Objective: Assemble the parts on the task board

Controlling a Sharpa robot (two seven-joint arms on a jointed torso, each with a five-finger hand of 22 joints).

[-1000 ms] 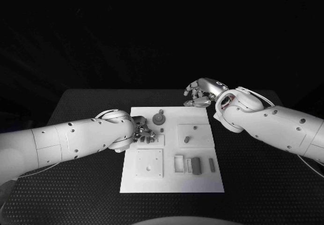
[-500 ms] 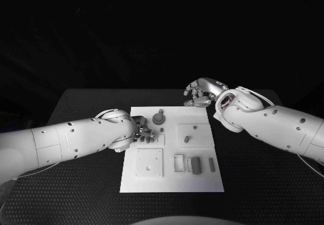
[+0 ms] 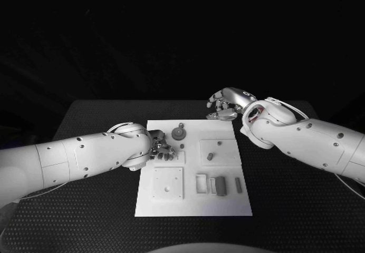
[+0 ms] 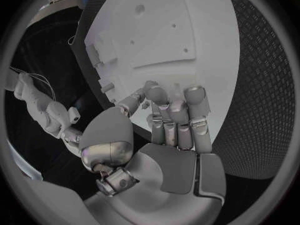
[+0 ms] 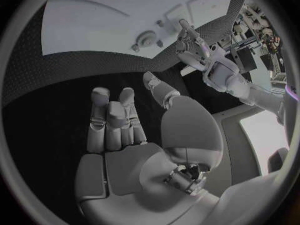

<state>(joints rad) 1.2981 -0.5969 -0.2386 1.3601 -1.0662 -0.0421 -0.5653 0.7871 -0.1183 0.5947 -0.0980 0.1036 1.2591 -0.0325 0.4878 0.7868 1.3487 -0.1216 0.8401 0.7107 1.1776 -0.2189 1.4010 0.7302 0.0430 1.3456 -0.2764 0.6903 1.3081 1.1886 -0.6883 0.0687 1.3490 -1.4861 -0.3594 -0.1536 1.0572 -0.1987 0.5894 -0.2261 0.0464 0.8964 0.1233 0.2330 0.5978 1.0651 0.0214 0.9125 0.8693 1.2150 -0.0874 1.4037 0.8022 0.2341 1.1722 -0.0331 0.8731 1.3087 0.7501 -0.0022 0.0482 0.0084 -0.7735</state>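
Head view: the left robot hand (image 3: 160,149) rests with curled fingers on the white rectangular task board (image 3: 194,203), whether holding a part I cannot tell; the right robot hand (image 3: 227,105) hovers beyond the board's far edge over the black counter (image 3: 99,121), fingers loosely bent, holding nothing.

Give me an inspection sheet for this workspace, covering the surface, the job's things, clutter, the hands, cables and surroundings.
Surface: black table with a textured top.
Job's things: white task board lies mid-table; round part near its far edge, a peg standing on a raised square, flat bar parts toward the near end.
Clutter: nothing seen.
Hands: left hand is over the board's left edge, fingers curled; whether it holds a part cannot be told. Right hand hovers beyond the board's far right corner, holding nothing, fingers loosely curved and apart.
Cables: nothing seen on the table.
Surroundings: dark beyond the table.
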